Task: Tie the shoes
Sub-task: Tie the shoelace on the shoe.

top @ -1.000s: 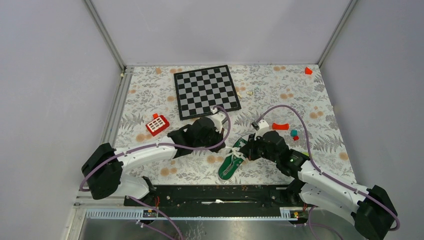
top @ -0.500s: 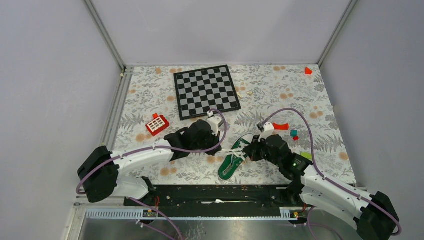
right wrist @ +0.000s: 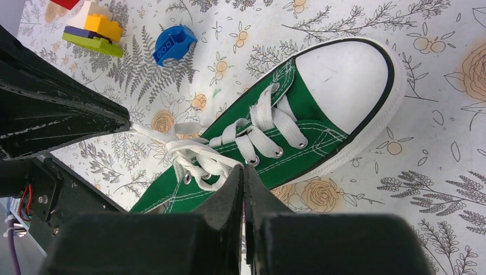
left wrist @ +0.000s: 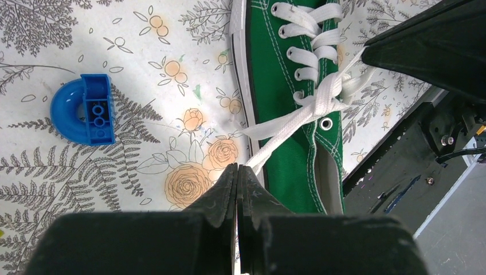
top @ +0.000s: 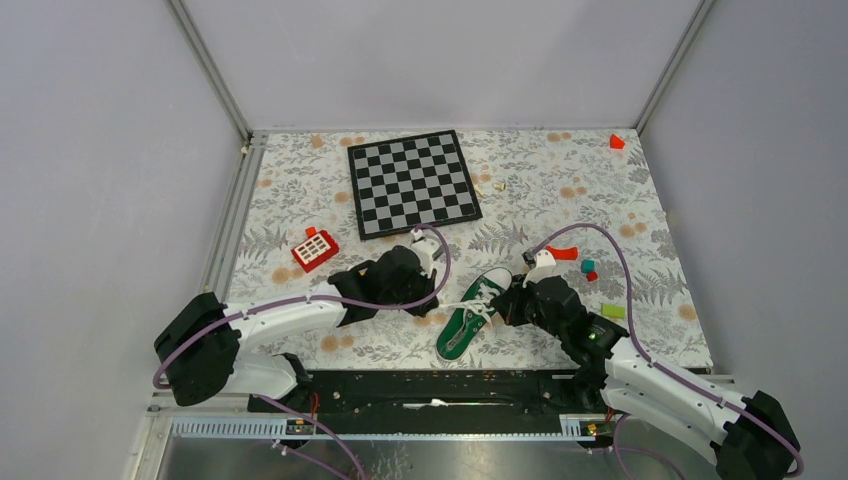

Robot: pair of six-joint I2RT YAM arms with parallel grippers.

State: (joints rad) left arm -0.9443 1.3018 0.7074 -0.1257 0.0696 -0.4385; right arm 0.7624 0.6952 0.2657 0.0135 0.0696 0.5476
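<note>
Sneaker (top: pixel 470 315) position: on its sole on the floral table (top: pixel 300 180), close to the near edge and about midway between left and right, toe pointing far and right. We find it between the two grippers.

The left gripper (left wrist: pixel 237 167) has its jaws closed on one strand of the white laces (left wrist: pixel 321 97). The right gripper (right wrist: pixel 243 167) has its jaws closed on another strand, on the opposite side of the shoe. Both strands run taut from a crossing above the top eyelets.

We judge the shoe light and liable to slide or turn under an uneven pull. The canvas upper looks soft, the rubber sole stiffer. The flat laces are limp and may slip from a pinch. We advise taking each strand across its flat width, a little clear of the crossing, and pulling both evenly.
</note>
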